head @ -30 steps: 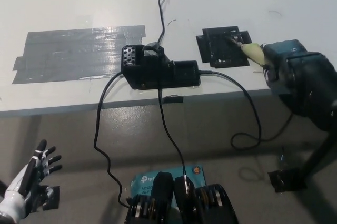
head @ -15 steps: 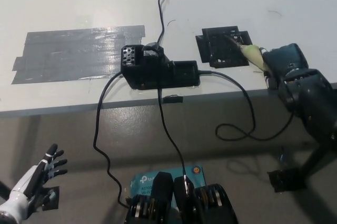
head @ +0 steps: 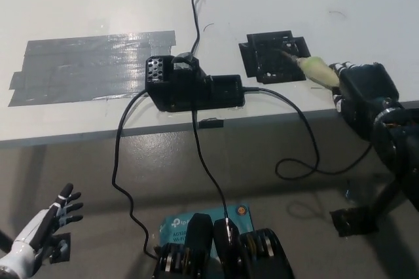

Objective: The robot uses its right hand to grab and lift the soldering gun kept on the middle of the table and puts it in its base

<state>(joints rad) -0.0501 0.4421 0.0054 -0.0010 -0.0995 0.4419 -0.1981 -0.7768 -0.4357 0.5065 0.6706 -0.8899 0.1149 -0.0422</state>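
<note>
White desk [head: 85,4] with grey tape patch [head: 91,66]. Right robot hand [head: 360,89], at the desk's near edge, closed around the soldering gun [head: 315,69], whose tip points away onto the black mat [head: 272,56]. Left robot hand [head: 46,223] hangs below the desk, fingers spread.

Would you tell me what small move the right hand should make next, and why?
Probably lift the soldering gun slightly. The right hand is closed on its handle, yet the tip lies on the black mat, apart from the base to its left. The left hand rests low.
</note>
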